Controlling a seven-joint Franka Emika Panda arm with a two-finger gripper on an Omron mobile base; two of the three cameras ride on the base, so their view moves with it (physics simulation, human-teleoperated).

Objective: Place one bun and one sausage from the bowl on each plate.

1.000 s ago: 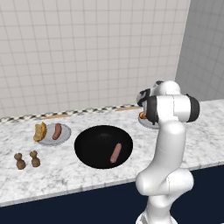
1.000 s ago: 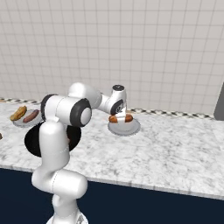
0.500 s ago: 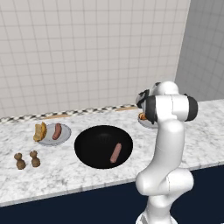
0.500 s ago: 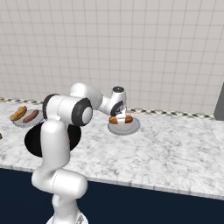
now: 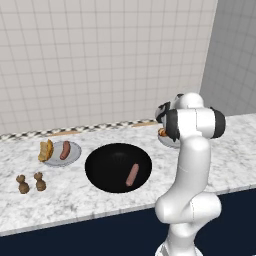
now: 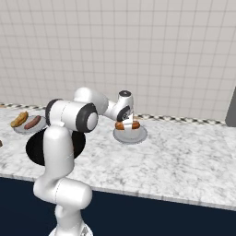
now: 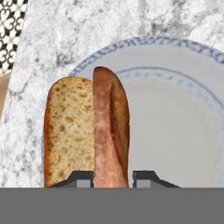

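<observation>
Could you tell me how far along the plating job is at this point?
Done: the left plate holds a bun and a sausage. In hand: the gripper is shut on a second sausage over the right plate, beside its bun. Left: releasing it. One spare sausage lies in the bowl.

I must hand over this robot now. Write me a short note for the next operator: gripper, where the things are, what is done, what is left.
Gripper: shut on a sausage, held over the right plate, not yet released.
Right plate: a bun already lies on it, right beside the held sausage.
Left plate: has one bun and one sausage; that one is done.
Bowl: one spare sausage remains inside.
Two small brown things stand on the counter left of the bowl; not part of the job.
Left to do: set the sausage down on the right plate, open, pull back.
</observation>
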